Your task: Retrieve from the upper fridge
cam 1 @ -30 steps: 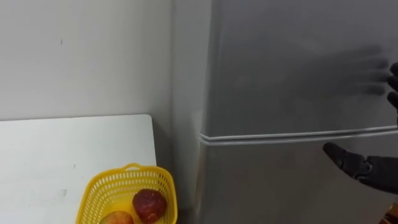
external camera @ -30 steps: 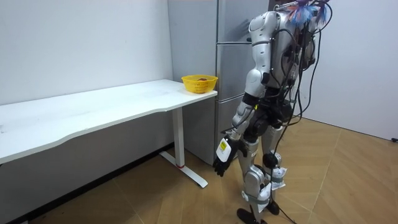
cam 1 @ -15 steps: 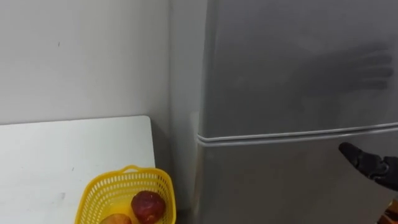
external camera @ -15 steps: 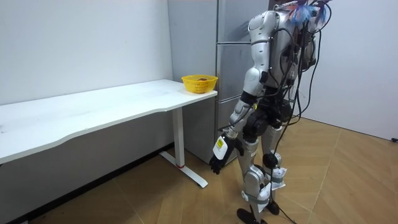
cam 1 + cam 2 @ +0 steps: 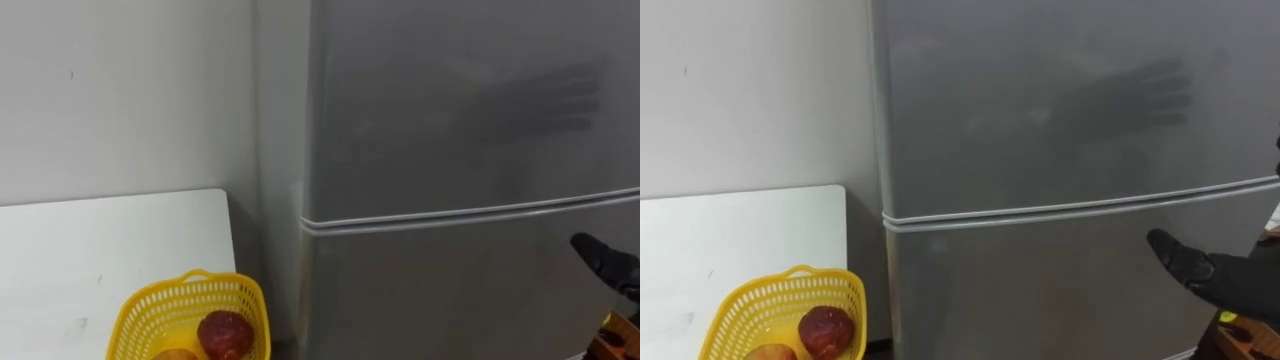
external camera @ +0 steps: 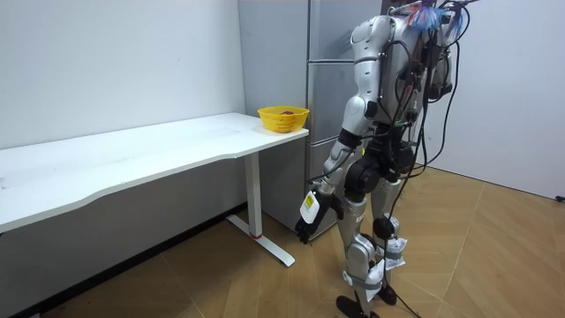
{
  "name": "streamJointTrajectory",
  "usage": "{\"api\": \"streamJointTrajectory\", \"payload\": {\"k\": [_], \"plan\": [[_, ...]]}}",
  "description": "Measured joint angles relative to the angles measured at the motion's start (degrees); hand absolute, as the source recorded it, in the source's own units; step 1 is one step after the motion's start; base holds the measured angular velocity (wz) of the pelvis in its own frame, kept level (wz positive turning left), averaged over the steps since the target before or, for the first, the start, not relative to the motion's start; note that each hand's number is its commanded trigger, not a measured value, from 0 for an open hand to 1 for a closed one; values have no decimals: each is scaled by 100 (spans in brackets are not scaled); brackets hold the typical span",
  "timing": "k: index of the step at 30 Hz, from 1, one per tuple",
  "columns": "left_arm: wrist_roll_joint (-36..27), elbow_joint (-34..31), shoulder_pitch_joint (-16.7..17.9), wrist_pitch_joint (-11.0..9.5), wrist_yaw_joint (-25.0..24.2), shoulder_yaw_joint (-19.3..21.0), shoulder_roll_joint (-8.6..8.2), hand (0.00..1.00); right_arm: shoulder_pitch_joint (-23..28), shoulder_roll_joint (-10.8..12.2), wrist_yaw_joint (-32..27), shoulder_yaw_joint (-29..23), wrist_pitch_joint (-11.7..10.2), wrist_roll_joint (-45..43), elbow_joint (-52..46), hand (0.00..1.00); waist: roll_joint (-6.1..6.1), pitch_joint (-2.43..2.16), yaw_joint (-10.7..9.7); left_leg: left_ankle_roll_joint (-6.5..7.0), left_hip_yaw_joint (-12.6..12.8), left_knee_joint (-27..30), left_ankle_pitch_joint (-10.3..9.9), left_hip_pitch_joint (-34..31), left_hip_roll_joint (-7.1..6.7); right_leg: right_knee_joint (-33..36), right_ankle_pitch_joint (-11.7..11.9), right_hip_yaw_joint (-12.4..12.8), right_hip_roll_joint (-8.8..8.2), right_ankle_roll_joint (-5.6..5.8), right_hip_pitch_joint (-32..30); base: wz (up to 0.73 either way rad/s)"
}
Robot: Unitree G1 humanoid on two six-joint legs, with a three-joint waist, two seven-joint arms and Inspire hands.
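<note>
right eye view: plain grey fridge (image 5: 1060, 150), doors shut; right hand (image 5: 1225, 280) before it, fingers spread.

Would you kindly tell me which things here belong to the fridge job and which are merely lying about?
Job: tall grey three-door fridge, its upper door shut; black right hand below the door seam.
Lying about: yellow plastic basket with a dark red fruit and an orange fruit; white table; left hand hanging idle.
</note>
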Motion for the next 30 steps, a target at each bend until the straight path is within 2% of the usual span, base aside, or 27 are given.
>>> {"api": "streamJointTrajectory", "payload": {"k": [5, 8, 10, 11, 14, 20, 22, 28, 30], "plan": [[2, -18, -4, -10, 22, 2, -2, 0, 26, 27, -174, -114, -2, 18, 0, 0, 77, 6, -29, 3, 75, -42, -3, 42, 9, 17, 9, 97, 25, 3, -14, -8], [17, -40, -31, -12, 59, 2, -2, 0, 206, 117, -289, -294, -14, 4, 2, 0, 135, -17, -53, 4, 88, -52, -5, 44, 9, 19, 10, 110, 28, 3, -24, -2], [16, -93, -18, 7, 117, 2, -1, 0, 358, 207, -324, -300, -11, 10, 52, 0, 170, -14, -135, 4, 105, -55, -5, 56, 9, 35, 12, 118, 28, 2, -6, -2], [16, -158, -11, 31, 131, 2, -1, 0, 471, 287, -378, -300, -11, 18, 77, 0, 167, -11, -143, 4, 118, -55, -5, 62, 10, 37, 12, 127, 30, 2, -3, 0], [16, -229, -59, 44, 135, 0, -1, 0, 675, 341, -549, -300, 18, 75, 327, 0, 173, -7, -150, 4, 137, -54, -5, 66, 7, 14, 11, 157, 33, 3, -12, -5], [15, -353, -32, 60, 139, -10, 2, 0, 758, 392, -852, -305, 67, 87, 1045, 0, 155, -6, -179, 4, 161, -54, -4, 67, 10, 32, 11, 245, 55, 5, -47, -5], [7, -377, -32, 41, 141, -14, 1, 0, 789, 527, -1011, -300, 58, 80, 1322, 0, 141, -5, -164, 3, 199, -53, -4, 79, 13, 39, 13, 263, 59, 5, -44, -5], [-65, -374, -34, 42, 162, -122, 0, 0, 885, 760, -1178, -74, 58, 65, 2385, 0, 92, 9, -150, 5, 260, -53, -5, 56, 20, 50, 8, 281, 54, 12, -72, -3], [-62, -375, -4, 51, 172, -126, 10, 0, 924, 773, -1239, 92, 58, 55, 2711, 0, 87, 25, -144, 8, 260, -55, -9, 50, 18, 104, 0, 270, 47, 11, -111, 0]]}}
